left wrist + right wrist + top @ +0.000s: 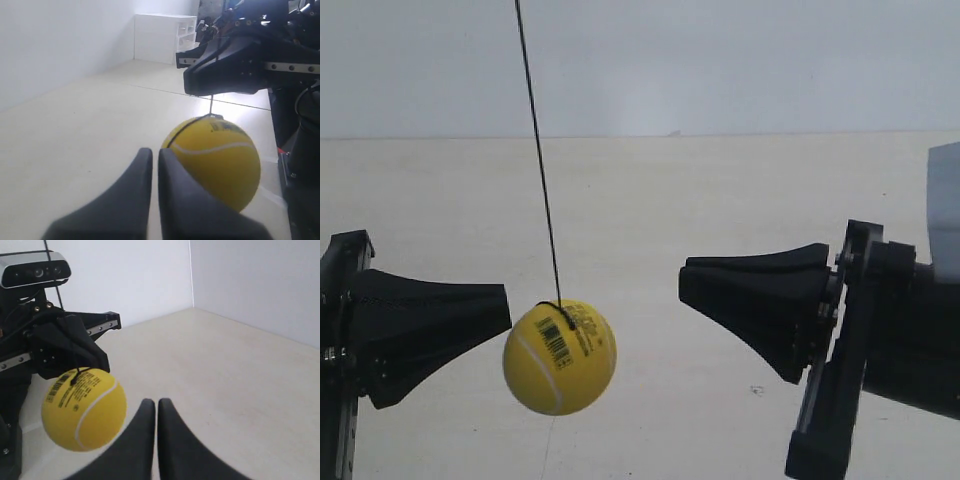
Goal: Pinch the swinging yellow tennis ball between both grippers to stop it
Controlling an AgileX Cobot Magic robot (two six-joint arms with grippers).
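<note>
The tennis ball [560,357] hangs in the air on a thin black string [540,160] that slants up out of the top of the exterior view, well above the pale desk [720,200]. It sits between the two end effectors, but not midway. It is just beside the tip of the one at the exterior view's left [502,310], while a clear gap separates it from the one at the exterior view's right [686,285].

The left end effector [155,150] and the right end effector [152,401] each have their jaws drawn together to a thin slit and hold nothing, so each works as one blunt wedge.

To pinch well, I judge that both tips should meet the ball at its widest part, opposite each other and level. The farther wedge should travel most of the way. A push above or below the middle would likely squirt the ball out or set it spinning on the string. The close should be gentle and timed to meet the ball as it swings in.

One moment cannot show which way the ball is swinging or how fast. The string's fixing point is cut off. Both arms run out of frame. I cannot tell whether the nearer wedge touches the ball, or whether the tips line up in depth.
</note>
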